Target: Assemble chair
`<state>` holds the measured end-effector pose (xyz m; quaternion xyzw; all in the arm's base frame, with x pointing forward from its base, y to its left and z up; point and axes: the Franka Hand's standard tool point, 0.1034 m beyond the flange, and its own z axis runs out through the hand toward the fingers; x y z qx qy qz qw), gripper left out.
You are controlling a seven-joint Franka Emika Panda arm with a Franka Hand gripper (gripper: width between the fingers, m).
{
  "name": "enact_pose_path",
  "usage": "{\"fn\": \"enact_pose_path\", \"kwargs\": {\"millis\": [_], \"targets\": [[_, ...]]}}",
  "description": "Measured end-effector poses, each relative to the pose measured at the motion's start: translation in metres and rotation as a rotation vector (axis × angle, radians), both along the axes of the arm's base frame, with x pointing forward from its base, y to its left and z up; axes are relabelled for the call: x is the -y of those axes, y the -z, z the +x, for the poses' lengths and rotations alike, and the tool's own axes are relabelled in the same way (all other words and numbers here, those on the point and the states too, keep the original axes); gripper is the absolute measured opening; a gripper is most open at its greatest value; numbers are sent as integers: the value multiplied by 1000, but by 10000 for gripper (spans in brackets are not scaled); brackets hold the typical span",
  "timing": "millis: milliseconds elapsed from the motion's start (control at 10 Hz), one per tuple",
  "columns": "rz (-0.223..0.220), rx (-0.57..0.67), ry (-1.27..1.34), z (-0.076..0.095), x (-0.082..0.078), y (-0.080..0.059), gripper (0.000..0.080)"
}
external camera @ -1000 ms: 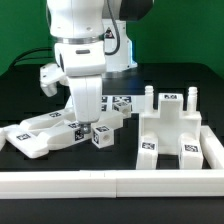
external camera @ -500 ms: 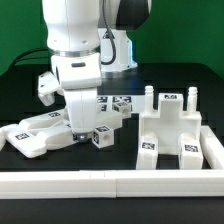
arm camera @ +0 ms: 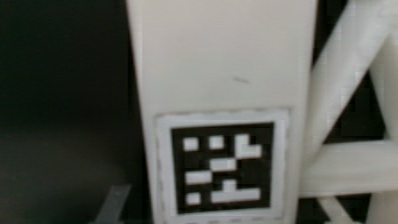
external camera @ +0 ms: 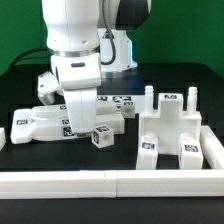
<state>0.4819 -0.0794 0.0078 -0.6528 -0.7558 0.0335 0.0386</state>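
My gripper [external camera: 70, 124] is down on a long flat white chair part [external camera: 35, 122] at the exterior view's left, which carries square tags. In the wrist view this part [arm camera: 214, 70] runs between my fingertips [arm camera: 114, 203] with its tag just ahead of my gripper [arm camera: 217, 205], and the jaws sit tight against both its sides. The slotted seat block [external camera: 168, 130] with two upright pegs stands at the right. A small tagged block [external camera: 100, 138] lies just right of my gripper. More tagged chair pieces [external camera: 122, 103] lie behind it.
A long plain white border rail [external camera: 110, 181] runs along the front and up the right side [external camera: 212, 150]. A second white bar [arm camera: 352, 100] lies close beside the held part. The arm's body hides the table behind my gripper.
The long white part has swung from a slanted lie to nearly level, with my gripper on it. The small tagged block now stands free beside it.
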Motion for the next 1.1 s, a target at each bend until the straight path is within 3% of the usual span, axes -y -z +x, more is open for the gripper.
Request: {"fn": "enact_pose_path", "kwargs": {"millis": [300, 400, 600, 800, 1100], "targets": [[-2, 0, 17, 0, 1, -1, 284], [-10, 12, 55, 3, 4, -11, 284], [-25, 33, 170, 2, 5, -37, 284], [-48, 18, 359, 4, 5, -72, 284], [-85, 15, 622, 24, -16, -130, 284]]}}
